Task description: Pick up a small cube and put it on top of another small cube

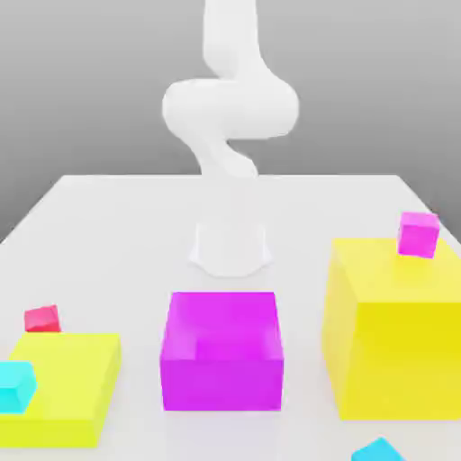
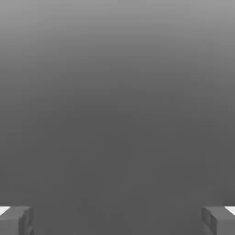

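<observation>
claw [image 2: 118,221] wide open in the hand view, fingertips well apart, with nothing gripped or touched between. likely at the very first step: choosing and reaching for a small cube, no stacking done yet. on the counter [image 1: 135,212], in the exterior view, four candidates:
magenta cube [image 1: 418,236] on top of the tall yellow block [image 1: 396,360], toward the exterior view's right;
cyan cube [image 1: 15,388] on the low yellow slab [image 1: 76,383], at the exterior view's left;
red cube [image 1: 41,319] just beyond that slab;
blue cube [image 1: 377,451] near the camera, partly cut off by the picture's lower edge.
between slab and tall block, a purple open-topped box [image 1: 222,385]; behind it, the white robot arm [image 1: 230,108]. cannot tell which cube to lift or which to use as base. next, probably: swing over one cube, lower with jaws kept apart, line up with two opposite faces, then close. care needed near the tall block, to avoid bumping its side.
</observation>
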`<state>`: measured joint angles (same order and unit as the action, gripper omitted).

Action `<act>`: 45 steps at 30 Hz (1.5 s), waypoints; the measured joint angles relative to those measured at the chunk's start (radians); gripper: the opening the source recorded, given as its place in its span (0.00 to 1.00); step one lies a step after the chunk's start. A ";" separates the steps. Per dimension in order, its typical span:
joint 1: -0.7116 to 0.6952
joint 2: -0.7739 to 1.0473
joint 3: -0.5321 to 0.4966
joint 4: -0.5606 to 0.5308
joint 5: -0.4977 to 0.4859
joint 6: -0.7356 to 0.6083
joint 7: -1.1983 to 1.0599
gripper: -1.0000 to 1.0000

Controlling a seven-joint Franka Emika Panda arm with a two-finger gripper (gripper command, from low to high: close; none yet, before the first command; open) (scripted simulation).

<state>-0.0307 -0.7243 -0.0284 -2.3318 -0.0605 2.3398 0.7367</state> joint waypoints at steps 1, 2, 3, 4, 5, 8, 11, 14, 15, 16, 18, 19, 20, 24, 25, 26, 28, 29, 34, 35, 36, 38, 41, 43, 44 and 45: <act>-0.013 0.033 -0.014 -0.014 -0.025 0.017 -0.028 0.50; -0.025 0.064 -0.030 -0.027 -0.048 0.033 -0.056 0.50; -0.036 0.094 -0.047 -0.039 -0.070 0.048 -0.084 0.50; -0.048 0.124 -0.064 -0.051 -0.090 0.062 -0.112 0.50; -0.058 0.153 -0.084 -0.064 -0.109 0.077 -0.141 0.50; -0.089 0.241 -0.147 -0.101 -0.158 0.122 -0.234 0.50; -0.118 0.328 -0.218 -0.138 -0.191 0.168 -0.339 0.50; -0.144 0.415 -0.293 -0.176 -0.204 0.217 -0.457 0.50; -0.152 0.445 -0.319 -0.189 -0.203 0.234 -0.500 0.50; -0.156 0.474 -0.348 -0.201 -0.201 0.250 -0.544 0.50; -0.168 0.534 -0.401 -0.228 -0.180 0.287 -0.644 0.50; -0.175 0.565 -0.425 -0.242 -0.163 0.306 -0.699 0.50; -0.186 0.597 -0.443 -0.255 -0.141 0.325 -0.758 0.50; -0.261 0.730 -0.485 -0.310 0.016 0.399 -1.040 0.50; -0.291 0.763 -0.477 -0.323 0.070 0.416 -1.122 0.50; -0.318 0.796 -0.461 -0.335 0.127 0.431 -1.205 0.50; -0.377 0.866 -0.404 -0.343 0.238 0.470 -1.336 0.50; -0.412 0.902 -0.364 -0.339 0.284 0.494 -1.378 0.50; -0.564 1.065 -0.180 -0.303 0.445 0.617 -1.510 0.00; -0.564 1.065 -0.180 -0.303 0.445 0.617 -1.510 0.00; -0.564 1.065 -0.180 -0.303 0.445 0.617 -1.510 0.00; -0.564 1.065 -0.180 -0.303 0.445 0.615 -1.510 0.00; -0.564 1.064 -0.180 -0.304 0.445 0.613 -1.510 0.00; -0.524 1.009 -0.231 -0.317 0.393 0.572 -1.469 0.00; -0.505 0.976 -0.260 -0.325 0.355 0.548 -1.440 0.00; -0.491 0.940 -0.283 -0.334 0.312 0.522 -1.408 0.00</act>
<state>-0.5217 0.2158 -0.3114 -2.6656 0.2510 2.8621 -0.6714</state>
